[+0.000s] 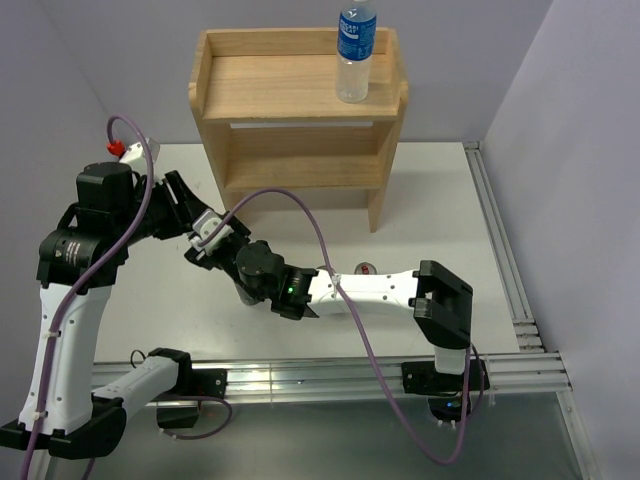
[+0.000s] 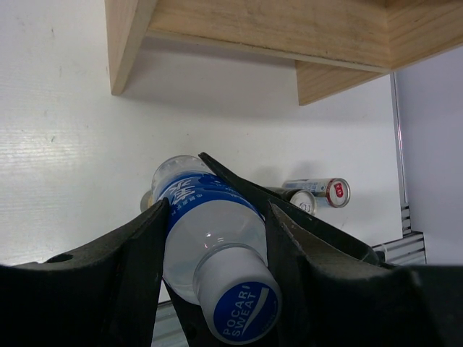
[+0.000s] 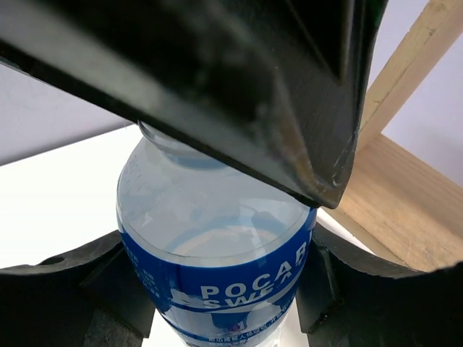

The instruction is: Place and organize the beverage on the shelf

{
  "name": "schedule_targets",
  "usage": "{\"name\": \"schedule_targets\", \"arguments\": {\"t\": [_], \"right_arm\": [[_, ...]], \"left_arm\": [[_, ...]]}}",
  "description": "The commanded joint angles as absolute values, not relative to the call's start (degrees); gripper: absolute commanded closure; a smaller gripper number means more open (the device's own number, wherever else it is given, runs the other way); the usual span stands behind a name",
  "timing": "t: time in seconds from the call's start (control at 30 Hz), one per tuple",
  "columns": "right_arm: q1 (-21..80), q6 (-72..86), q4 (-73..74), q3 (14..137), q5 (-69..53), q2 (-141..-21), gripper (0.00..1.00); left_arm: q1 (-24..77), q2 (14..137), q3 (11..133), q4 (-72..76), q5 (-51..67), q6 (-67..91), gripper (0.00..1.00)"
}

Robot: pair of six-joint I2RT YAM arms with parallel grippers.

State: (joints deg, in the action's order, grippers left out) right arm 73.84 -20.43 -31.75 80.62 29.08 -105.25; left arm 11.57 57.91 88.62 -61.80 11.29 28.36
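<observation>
A clear Pocari Sweat bottle [image 2: 210,238] with a blue label and a white cap is held high over the table in front of the wooden shelf [image 1: 300,100]. My left gripper [image 1: 213,238] is closed on its shoulder below the cap, fingers [image 2: 137,253] on both sides. My right gripper [image 1: 252,262] is closed on the labelled body [image 3: 217,282], just under the left one. The arms hide the bottle in the top view. A second Pocari Sweat bottle [image 1: 355,50] stands upright on the shelf's top board, at the right.
Two cans [image 2: 318,191] stand on the table right of the grippers; one shows as a red spot [image 1: 365,268] by the right forearm. The shelf's lower tier [image 1: 300,170] holds nothing. A rail [image 1: 500,250] runs along the table's right edge.
</observation>
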Motion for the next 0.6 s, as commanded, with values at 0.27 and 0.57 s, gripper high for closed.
{"name": "schedule_targets", "arguments": {"t": [0.27, 0.57], "right_arm": [[71.46, -18.72, -26.73, 78.58, 37.00, -99.60, 1.00], [71.54, -18.10, -20.67, 77.17, 40.51, -89.75, 1.00]], "left_arm": [[12.22, 55.20, 92.63, -51.86, 6.87, 27.95, 0.05], [12.22, 55.11, 97.21, -42.46, -5.17, 25.66, 0.01]]}}
